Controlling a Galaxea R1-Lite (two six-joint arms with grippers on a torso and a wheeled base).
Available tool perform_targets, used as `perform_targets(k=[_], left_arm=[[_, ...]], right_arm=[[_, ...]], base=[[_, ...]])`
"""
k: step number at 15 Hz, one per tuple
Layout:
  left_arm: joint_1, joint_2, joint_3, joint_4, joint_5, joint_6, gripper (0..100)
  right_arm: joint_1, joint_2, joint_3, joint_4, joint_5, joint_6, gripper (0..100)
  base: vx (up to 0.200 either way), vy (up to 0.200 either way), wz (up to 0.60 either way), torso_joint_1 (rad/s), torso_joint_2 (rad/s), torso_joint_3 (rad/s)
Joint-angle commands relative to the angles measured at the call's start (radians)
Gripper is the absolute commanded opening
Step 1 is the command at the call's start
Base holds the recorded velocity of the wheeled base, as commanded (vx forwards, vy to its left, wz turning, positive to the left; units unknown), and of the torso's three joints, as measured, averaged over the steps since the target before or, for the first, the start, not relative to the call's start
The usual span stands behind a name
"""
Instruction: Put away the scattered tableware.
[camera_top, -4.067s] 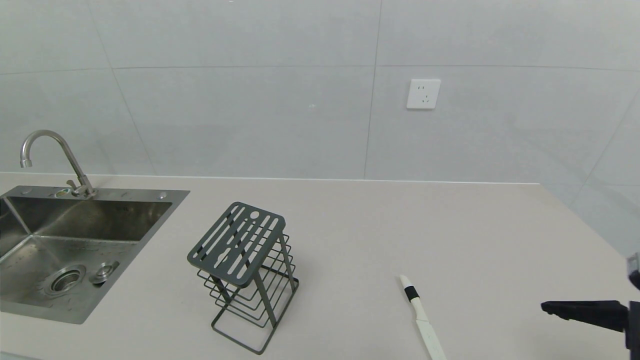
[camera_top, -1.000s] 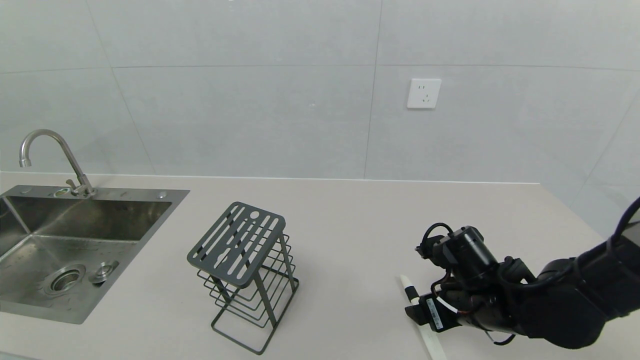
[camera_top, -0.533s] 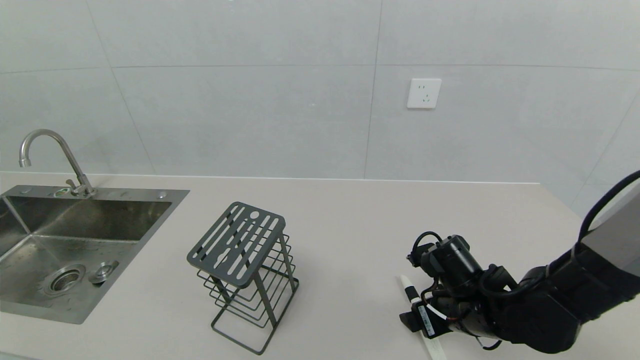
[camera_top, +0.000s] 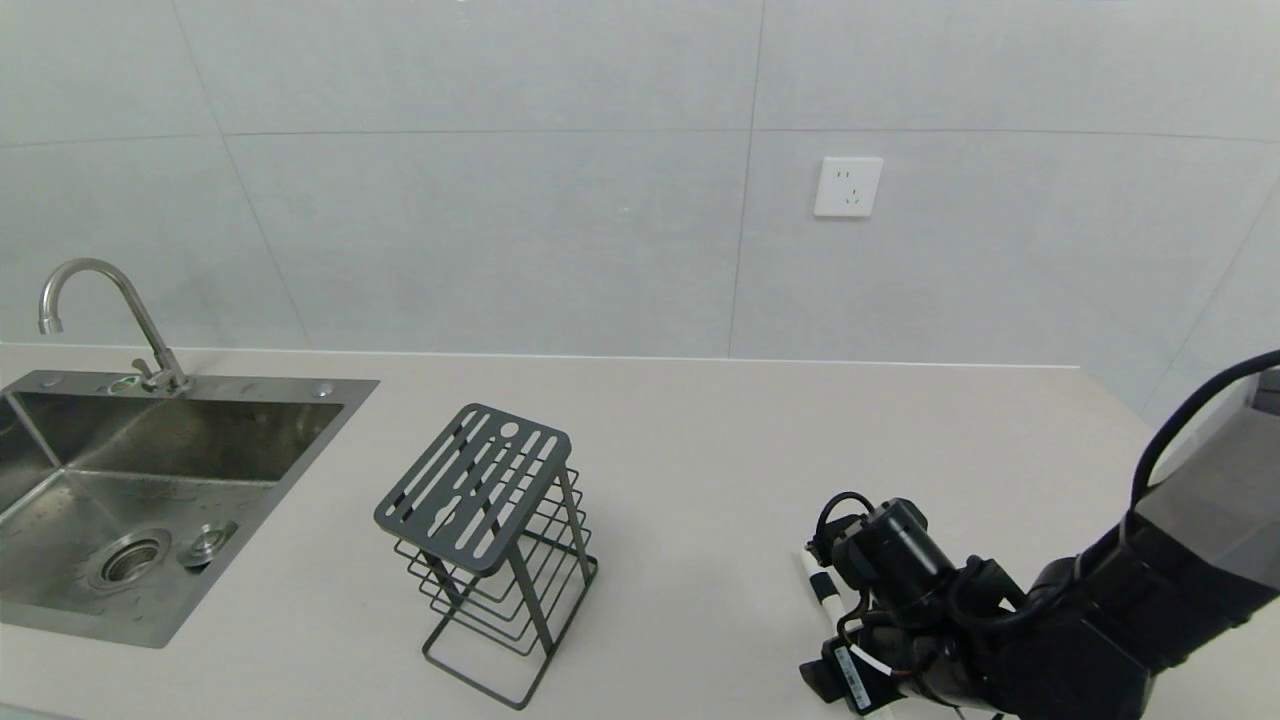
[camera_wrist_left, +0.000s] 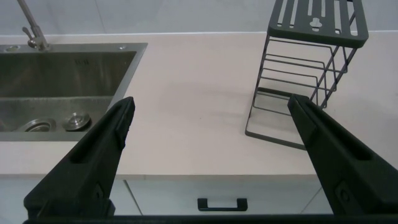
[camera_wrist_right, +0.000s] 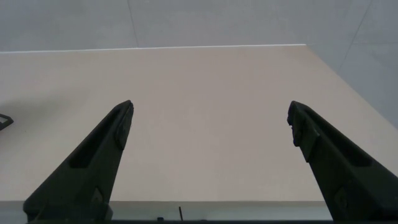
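Lying on the pale counter (camera_top: 750, 450), the white knife (camera_top: 815, 578) with its black band points toward the wall. Just its far end shows, poking out beside the right arm (camera_top: 1060, 630) on the side nearer the wire rack (camera_top: 487, 545); the rest is hidden under the wrist. The right gripper (camera_wrist_right: 209, 109) is spread wide, and between its fingers (camera_wrist_right: 99, 155) is bare counter running to the wall — whether the knife touches the gripper I cannot tell. The left gripper (camera_wrist_left: 209, 102) is likewise spread wide, held out before the counter's front edge, facing the sink (camera_wrist_left: 68, 68) and the rack.
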Motion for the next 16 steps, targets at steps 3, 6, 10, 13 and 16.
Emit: perform_targets(k=[3, 6, 10, 13, 16], left_arm=[[0.0, 0.001, 0.0, 0.0, 0.0, 0.0, 100], [0.0, 0.001, 0.0, 0.0, 0.0, 0.0, 100], [0.0, 0.001, 0.0, 0.0, 0.0, 0.0, 100], [0.0, 0.001, 0.0, 0.0, 0.0, 0.0, 100], [0.0, 0.001, 0.0, 0.0, 0.0, 0.0, 100]], right_arm=[[-0.031, 0.032, -0.002, -0.044, 0.01, 0.0, 100], [-0.035, 0.033, 0.003, -0.046, 0.014, -0.003, 100], [-0.033, 0.061, 0.017, -0.046, 0.05, -0.003, 0], [-0.03, 0.055, 0.033, -0.046, 0.066, -0.004, 0], [-0.035, 0.052, 0.05, -0.055, 0.066, 0.0, 0]], base=[[0.0, 0.0, 0.0, 0.0, 0.0, 0.0], [0.0, 0.0, 0.0, 0.0, 0.0, 0.0], [0.0, 0.0, 0.0, 0.0, 0.0, 0.0], [0.0, 0.0, 0.0, 0.0, 0.0, 0.0], [0.0, 0.0, 0.0, 0.0, 0.0, 0.0]])
